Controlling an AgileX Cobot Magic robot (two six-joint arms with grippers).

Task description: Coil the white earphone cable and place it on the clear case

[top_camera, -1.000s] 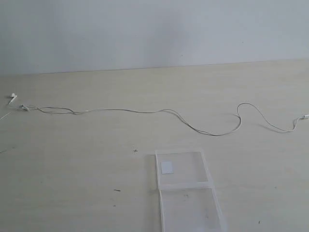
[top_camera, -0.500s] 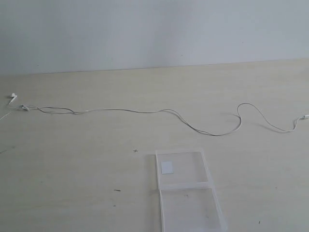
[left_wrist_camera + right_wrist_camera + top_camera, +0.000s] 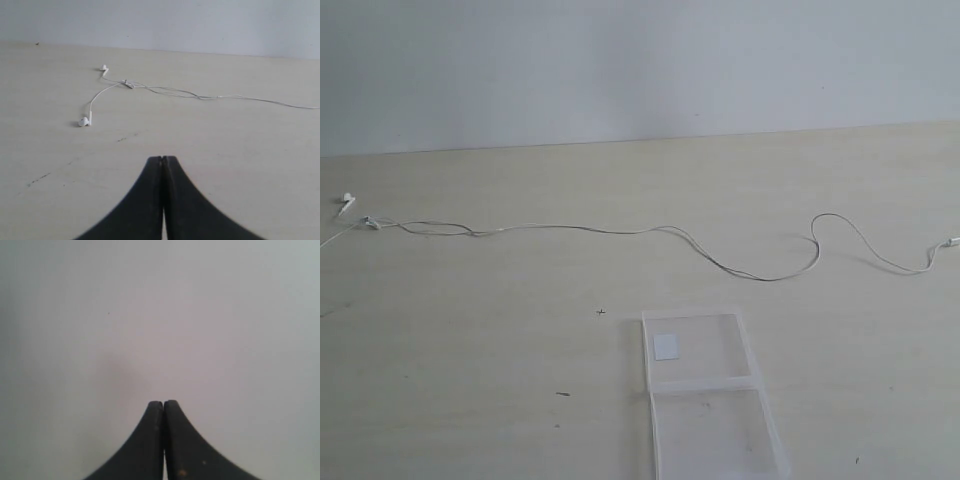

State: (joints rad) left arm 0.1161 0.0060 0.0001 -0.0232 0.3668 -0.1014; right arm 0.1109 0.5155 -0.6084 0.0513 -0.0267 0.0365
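Note:
The white earphone cable (image 3: 620, 231) lies stretched across the table from an earbud (image 3: 346, 203) at the far left to its plug (image 3: 953, 241) at the far right. The clear case (image 3: 705, 395) lies open and flat near the front edge, with a white sticker (image 3: 666, 346) on its far panel. In the left wrist view the cable (image 3: 170, 91) and two earbuds (image 3: 84, 121) (image 3: 103, 67) lie ahead of my left gripper (image 3: 163, 159), which is shut with nothing in it. My right gripper (image 3: 163, 403) is shut and empty, facing a blank wall. Neither gripper shows in the exterior view.
The light wooden table (image 3: 470, 340) meets a plain pale wall (image 3: 620, 70) at the back. A few small dark specks (image 3: 562, 394) mark the tabletop left of the case.

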